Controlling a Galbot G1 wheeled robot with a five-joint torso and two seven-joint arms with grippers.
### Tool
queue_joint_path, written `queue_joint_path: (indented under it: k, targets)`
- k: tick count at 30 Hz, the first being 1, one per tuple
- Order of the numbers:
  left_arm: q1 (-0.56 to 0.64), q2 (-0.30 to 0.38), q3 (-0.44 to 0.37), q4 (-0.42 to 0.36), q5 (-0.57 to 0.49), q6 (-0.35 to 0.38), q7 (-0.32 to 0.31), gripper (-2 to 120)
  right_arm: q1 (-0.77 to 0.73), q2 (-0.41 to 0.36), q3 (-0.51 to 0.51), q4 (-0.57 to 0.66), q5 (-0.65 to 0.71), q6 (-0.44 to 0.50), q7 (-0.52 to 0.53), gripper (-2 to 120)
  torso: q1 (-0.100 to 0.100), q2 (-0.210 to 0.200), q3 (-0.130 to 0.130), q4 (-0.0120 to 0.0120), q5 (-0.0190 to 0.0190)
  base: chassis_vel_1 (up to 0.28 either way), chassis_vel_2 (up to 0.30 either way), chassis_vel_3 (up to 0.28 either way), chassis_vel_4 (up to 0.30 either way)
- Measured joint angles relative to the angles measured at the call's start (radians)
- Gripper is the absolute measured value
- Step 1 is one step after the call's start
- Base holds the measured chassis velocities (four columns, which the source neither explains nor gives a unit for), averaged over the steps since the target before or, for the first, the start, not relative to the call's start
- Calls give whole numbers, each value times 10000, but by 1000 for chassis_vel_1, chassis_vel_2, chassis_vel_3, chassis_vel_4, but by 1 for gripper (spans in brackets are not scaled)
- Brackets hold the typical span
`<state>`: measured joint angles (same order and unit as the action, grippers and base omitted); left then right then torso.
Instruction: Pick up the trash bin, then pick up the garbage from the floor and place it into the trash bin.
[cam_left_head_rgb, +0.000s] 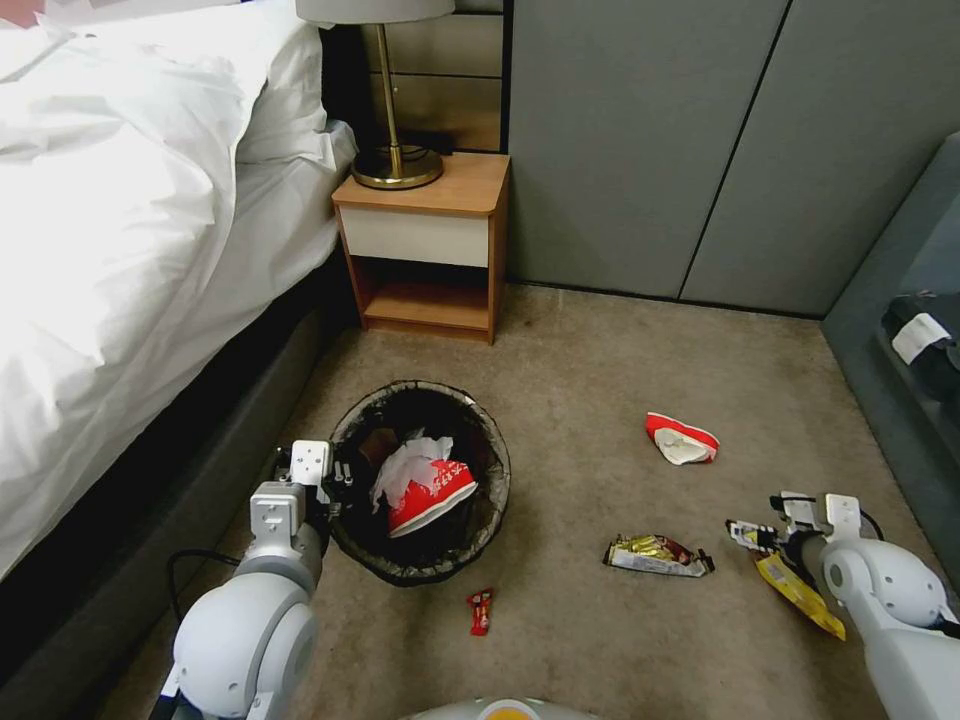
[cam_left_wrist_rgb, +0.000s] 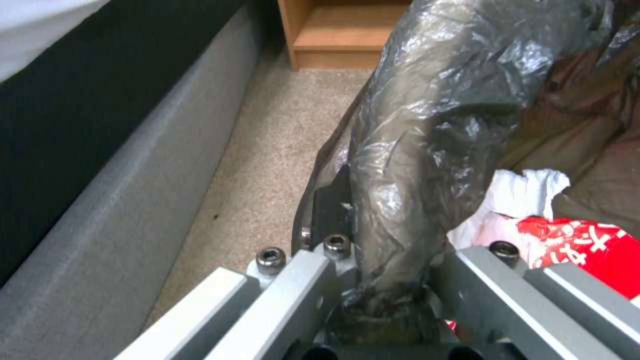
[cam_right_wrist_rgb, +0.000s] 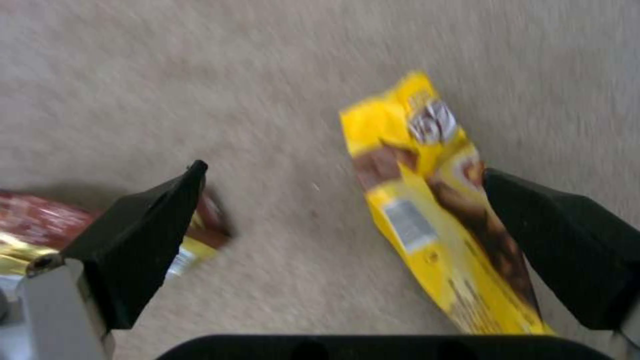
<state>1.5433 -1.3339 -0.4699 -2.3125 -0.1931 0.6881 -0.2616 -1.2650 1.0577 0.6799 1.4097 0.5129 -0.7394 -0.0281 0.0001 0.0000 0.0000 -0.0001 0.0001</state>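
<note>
The trash bin (cam_left_head_rgb: 490, 500) hangs above the carpet beside the bed, its dark bag folded over the rim. A crumpled red-and-white cup (cam_left_head_rgb: 430, 495) and white tissue lie inside it. My left gripper (cam_left_head_rgb: 338, 482) is shut on the bin's near-left rim (cam_left_wrist_rgb: 400, 200), with the bag pinched between its fingers. My right gripper (cam_left_head_rgb: 752, 533) hangs open low over the floor. A yellow snack wrapper (cam_right_wrist_rgb: 427, 215) lies between its fingers (cam_right_wrist_rgb: 147, 235), close to one of them. More garbage lies around: a gold-and-red wrapper (cam_left_head_rgb: 655, 555), a red-and-white cup (cam_left_head_rgb: 682, 440) and a small red wrapper (cam_left_head_rgb: 481, 610).
The bed (cam_left_head_rgb: 120, 250) and its dark grey base run along the left. A wooden nightstand (cam_left_head_rgb: 430, 240) with a brass lamp (cam_left_head_rgb: 395, 165) stands behind the bin. Grey cabinet doors close the back, and a grey ledge (cam_left_head_rgb: 900, 330) is on the right.
</note>
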Motion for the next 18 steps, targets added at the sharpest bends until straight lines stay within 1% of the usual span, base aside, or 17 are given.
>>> queue_joint_path:
  k: [9,14,18]
  targets:
    - [-65,-40,20,134,27,-15,3,0,240,74,53,-943,-403,311,-128,100,-1,0,0,2,-1,0,0,0,0]
    - [-87,-21,1,199,22,-30,10,0,479,148,85,-1825,-860,686,-289,100,-1,0,0,1,0,0,0,0,0]
    - [-108,9,-30,225,9,-35,19,0,611,172,102,-2206,-1052,816,-348,100,-1,0,0,1,-1,0,0,0,0]
